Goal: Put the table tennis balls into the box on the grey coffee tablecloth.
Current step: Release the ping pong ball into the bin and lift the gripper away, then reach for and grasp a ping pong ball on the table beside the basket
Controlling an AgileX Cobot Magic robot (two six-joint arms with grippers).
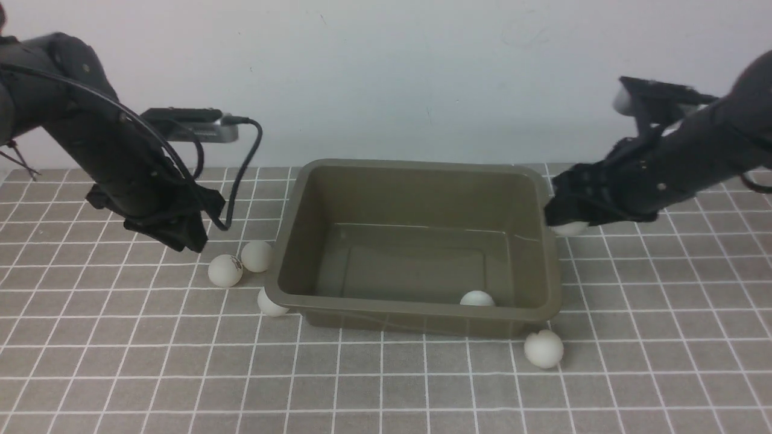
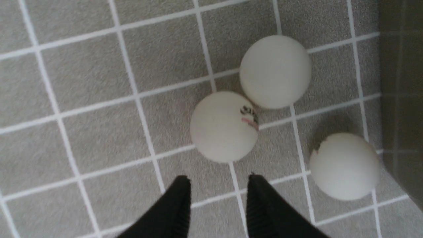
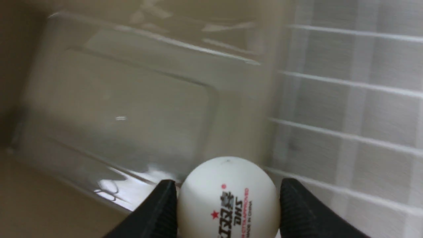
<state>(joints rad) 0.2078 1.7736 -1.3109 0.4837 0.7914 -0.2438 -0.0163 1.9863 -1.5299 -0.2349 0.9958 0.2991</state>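
Right of frame in the front view: right gripper (image 1: 566,218) clamped snugly on a logo ball (image 3: 228,198), close by the right rim of the box (image 1: 416,164); centre of frame, box sitting on the gridded tablecloth (image 1: 386,386), one ball (image 1: 477,298) inside near its front wall; left of frame, left gripper (image 2: 218,185) slightly parted, gripping nothing, hovering near three balls (image 1: 225,270) beside the box; last ball (image 1: 543,348) outside, at the box's lower right corner.
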